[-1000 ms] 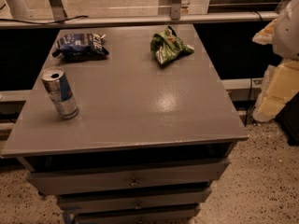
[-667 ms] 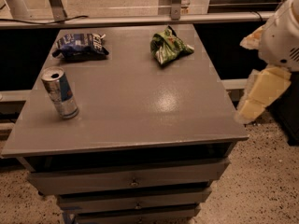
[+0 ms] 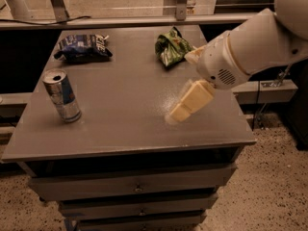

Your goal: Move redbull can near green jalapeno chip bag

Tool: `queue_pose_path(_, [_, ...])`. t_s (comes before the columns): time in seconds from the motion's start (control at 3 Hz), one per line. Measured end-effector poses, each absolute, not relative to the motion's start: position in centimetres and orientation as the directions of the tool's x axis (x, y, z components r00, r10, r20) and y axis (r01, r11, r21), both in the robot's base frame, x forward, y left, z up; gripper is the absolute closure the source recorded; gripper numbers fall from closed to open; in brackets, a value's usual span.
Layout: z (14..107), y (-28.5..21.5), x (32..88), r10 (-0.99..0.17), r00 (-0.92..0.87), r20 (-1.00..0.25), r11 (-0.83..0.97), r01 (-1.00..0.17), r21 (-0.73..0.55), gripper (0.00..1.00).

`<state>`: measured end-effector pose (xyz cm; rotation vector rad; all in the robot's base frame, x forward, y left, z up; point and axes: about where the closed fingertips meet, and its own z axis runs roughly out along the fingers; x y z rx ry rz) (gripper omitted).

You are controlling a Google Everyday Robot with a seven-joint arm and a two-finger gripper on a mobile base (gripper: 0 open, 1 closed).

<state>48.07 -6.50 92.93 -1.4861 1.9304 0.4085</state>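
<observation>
The redbull can (image 3: pixel 61 95) stands upright at the table's (image 3: pixel 120 129) near-left, well apart from the gripper (image 3: pixel 183 83), which hovers spread open and empty at right, near the green jalapeno chip bag (image 3: pixel 172 47).

one slim silver and blue metal drink can (image 3: pixel 61 95) on the one grey tabletop (image 3: pixel 120 124). two snack bags up there: one wrinkly bright green foil bag (image 3: pixel 171 47), one dark blue bag with white lettering (image 3: pixel 83 46). one white robot arm (image 3: pixel 250 47), with its one cream hand (image 3: pixel 187 93) above the tabletop's right side, near the green bag. three grey drawer fronts (image 3: pixel 96 189) below.
</observation>
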Motion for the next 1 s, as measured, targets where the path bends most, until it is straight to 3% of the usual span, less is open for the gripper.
queue_pose_path(0.33, [92.6, 0.1, 50.0, -0.565, -0.123, -0.816, 0.311, -0.948, -0.072, 0.00])
queue_pose_path(0.67, [94.3, 2.1, 50.7, -0.493, -0.124, -0.861, 0.332, -0.942, -0.055, 0.00])
queue_pose_path(1.0, [94.2, 1.9, 50.6, -0.497, -0.124, -0.859, 0.331, -0.942, -0.056, 0.00])
